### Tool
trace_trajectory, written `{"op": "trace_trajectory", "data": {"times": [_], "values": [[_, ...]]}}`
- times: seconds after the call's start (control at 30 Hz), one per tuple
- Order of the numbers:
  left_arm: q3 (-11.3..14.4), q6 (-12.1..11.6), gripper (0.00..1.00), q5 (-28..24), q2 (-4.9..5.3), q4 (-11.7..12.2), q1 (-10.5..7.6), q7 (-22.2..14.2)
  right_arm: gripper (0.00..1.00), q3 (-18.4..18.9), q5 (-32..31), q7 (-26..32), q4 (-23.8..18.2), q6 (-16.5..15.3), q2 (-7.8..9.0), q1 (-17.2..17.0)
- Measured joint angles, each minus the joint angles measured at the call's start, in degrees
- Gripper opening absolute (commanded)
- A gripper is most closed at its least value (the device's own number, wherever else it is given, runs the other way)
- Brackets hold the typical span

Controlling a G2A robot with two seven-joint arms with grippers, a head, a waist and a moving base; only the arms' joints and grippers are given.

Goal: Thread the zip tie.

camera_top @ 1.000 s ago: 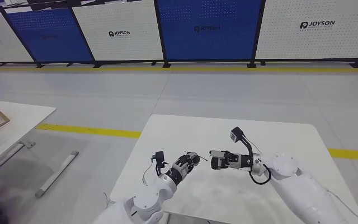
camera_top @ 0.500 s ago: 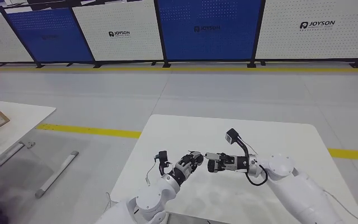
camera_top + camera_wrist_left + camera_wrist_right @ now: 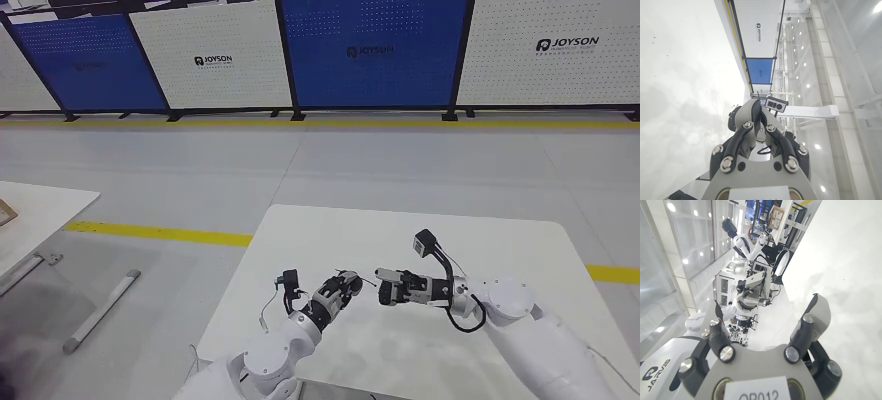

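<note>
Above the middle of the white bench, the left claw grasps a thin black plastic zip tie, facing the right claw, released with fingers spread, just beside it.

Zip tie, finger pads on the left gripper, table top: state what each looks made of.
Zip tie: thin black strip, probably plastic such as nylon; too slim to judge its finish.
Finger pads of the left gripper: black, ribbed, matt, likely rubber.
Table: smooth white top with a dull sheen, perhaps laminate; a few dark specks.
</note>
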Motion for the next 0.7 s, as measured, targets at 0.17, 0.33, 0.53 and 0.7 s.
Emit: {"op": "trace_trajectory", "data": {"times": [0.17, 0.33, 0.53, 0.7], "values": [[-0.4, 0.0, 0.0, -0.4, -0.4, 0.0, 0.17, -1.0, 0.26, -0.1, -0.6, 0.6, -0.2, 2.1, -0.35, 0.2], [-0.9, 0.2, 0.0, 0.3, -0.75, -0.1, 0.63, -1.3, 0.18, -0.2, -0.8, 1.1, 0.6, 2.7, -0.84, 0.6], [-1.5, 0.4, 0.0, 0.5, -1.24, 0.6, 0.7, -1.7, 0.12, -0.1, -1.0, 1.3, 1.3, 2.9, -1.35, 0.9], [-1.8, 0.7, 0.0, 0.6, -1.68, 0.9, 0.75, -1.8, 0.0, 0.3, -1.3, 1.3, 1.4, 2.4, -1.61, 0.6]]}}
